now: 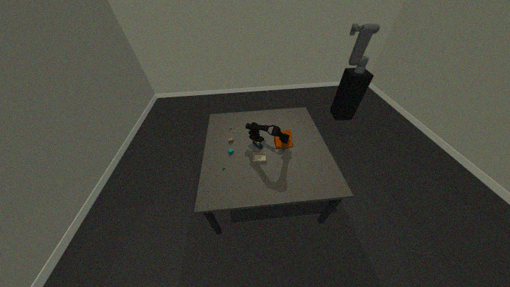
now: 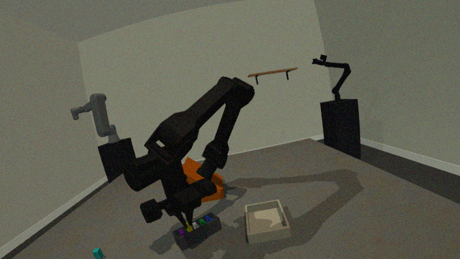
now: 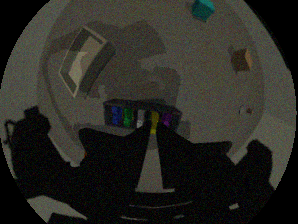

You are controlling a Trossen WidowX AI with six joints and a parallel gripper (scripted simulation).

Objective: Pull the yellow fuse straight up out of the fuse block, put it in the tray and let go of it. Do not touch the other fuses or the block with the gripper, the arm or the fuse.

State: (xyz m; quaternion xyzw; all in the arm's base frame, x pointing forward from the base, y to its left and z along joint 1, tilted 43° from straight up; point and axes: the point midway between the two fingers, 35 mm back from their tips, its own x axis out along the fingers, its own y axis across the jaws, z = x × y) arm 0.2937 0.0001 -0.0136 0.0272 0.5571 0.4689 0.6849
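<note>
— What's in the fuse block (image 2: 198, 234)?
— A row of colored fuses. The gripper (image 2: 187, 223) pinches the yellow fuse (image 2: 189, 227), which sits in its slot.
— And the tray (image 2: 266, 222)?
— Nothing in it, just beside the block.

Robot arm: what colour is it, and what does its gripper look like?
The arm is black all over, built from thick, boxy links with rounded joints. It stands on an orange base. A round black knob sticks out sideways near the wrist. The gripper has two thin, dark fingers that narrow to points. No cables, stickers or writing can be made out.
</note>
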